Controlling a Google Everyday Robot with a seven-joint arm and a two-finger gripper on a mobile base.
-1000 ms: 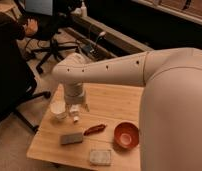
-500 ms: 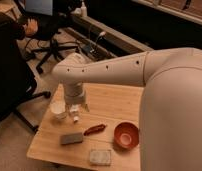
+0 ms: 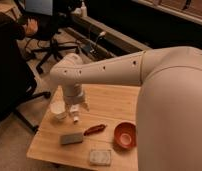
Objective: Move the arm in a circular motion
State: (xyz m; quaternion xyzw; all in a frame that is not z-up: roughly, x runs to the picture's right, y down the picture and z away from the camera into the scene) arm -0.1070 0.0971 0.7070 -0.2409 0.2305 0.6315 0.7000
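The cream-white arm [image 3: 144,75] reaches from the right edge across the wooden table [image 3: 114,102] to a bulbous joint [image 3: 68,75] at the left. From that joint the wrist points down. The gripper [image 3: 75,115] hangs well above the table's left part, close beside a white cup [image 3: 58,110] on its left. It holds nothing that I can see. The arm's near segment fills the right side of the view and hides the table's right end.
On the table lie a red chili-like object [image 3: 94,129], a grey sponge [image 3: 71,138], an orange-red bowl [image 3: 125,135] and a pale packet [image 3: 100,157]. Office chairs [image 3: 54,47] and a dark-clothed person [image 3: 9,60] are at the back left.
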